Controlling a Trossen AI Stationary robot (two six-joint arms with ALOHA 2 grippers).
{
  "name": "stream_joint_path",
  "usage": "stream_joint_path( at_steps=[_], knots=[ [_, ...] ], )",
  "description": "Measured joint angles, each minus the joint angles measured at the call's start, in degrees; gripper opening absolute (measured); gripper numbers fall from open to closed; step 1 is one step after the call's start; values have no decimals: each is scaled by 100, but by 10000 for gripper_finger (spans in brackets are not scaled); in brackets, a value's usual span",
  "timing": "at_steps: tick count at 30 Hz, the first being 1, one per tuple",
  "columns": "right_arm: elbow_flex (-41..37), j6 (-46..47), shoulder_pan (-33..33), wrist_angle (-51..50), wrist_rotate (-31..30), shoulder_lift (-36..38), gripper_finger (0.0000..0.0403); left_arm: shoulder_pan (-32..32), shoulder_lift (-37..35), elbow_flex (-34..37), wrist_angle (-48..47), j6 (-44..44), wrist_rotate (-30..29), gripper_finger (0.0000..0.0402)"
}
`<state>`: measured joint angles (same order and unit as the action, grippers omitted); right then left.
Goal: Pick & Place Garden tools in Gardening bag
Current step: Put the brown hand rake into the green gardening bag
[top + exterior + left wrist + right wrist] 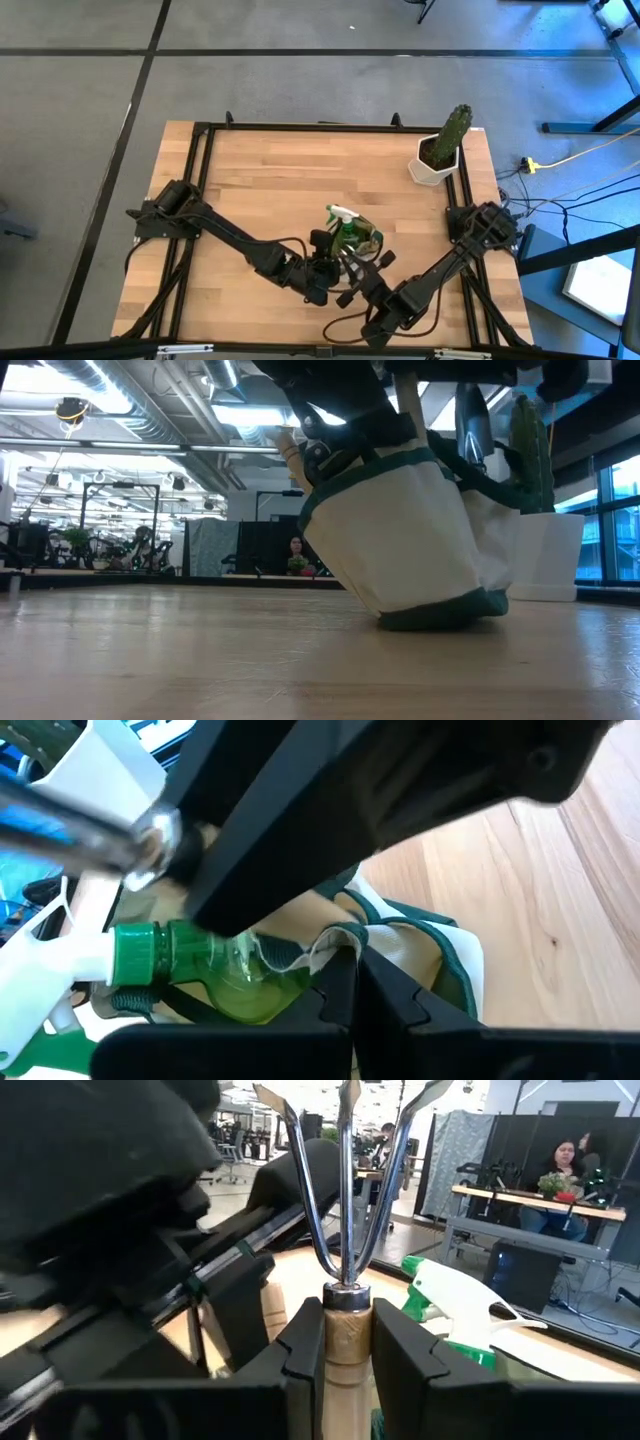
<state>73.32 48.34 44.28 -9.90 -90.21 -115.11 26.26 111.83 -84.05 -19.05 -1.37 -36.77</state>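
Open workshop, exposed ceiling ducts, desks

no legible txt, no labels, no brands, no nos. or signs

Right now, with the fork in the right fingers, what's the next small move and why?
Probably lower the right gripper into the gardening bag before releasing: it is shut on the hand fork, tines up, beside the spray bottle, while the left gripper pinches the bag's rim.

Two dark jointed arms, black looping cables, angular black fingers
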Motion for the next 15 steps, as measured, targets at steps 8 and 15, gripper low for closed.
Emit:
stream_joint_path(
  at_steps=[8, 15],
  knots=[
    [0, -278, 88, -13, 159, 0, 58, 21, 0, 0, -2, 17, -42, 2],
    [7, -866, 71, 3, 655, 7, 67, 50, 0, 7, -12, 65, -50, 2]
  ],
)
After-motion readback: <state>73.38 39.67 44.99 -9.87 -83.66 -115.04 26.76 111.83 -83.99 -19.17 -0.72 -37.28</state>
